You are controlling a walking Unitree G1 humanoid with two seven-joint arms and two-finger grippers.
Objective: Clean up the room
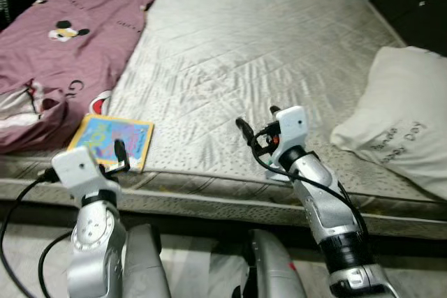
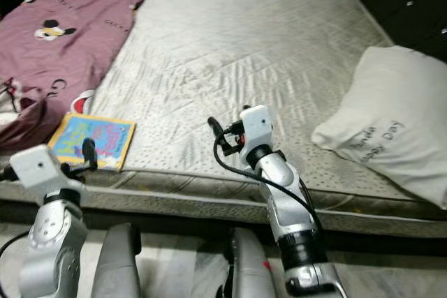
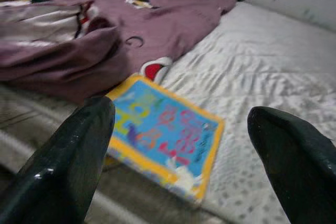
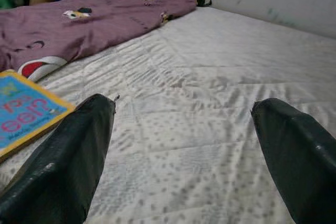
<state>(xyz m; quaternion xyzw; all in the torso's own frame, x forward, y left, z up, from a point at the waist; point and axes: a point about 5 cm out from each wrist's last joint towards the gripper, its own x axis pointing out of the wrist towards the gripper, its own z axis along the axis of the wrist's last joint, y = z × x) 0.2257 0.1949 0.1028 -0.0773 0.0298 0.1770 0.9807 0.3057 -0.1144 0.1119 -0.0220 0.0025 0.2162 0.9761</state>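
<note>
Both the left hand (image 1: 120, 153) and the right hand (image 1: 260, 125) hover open over the bed (image 1: 230, 47), the left one near the book (image 1: 112, 141).

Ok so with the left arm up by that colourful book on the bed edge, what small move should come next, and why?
Probably ease the left gripper forward and down so its jaws straddle the near edge of the book. The jaws stand open and the book lies flat just ahead of them at the mattress edge, beside the purple blanket, not yet touched. The right gripper hovers over bare mattress.
</note>
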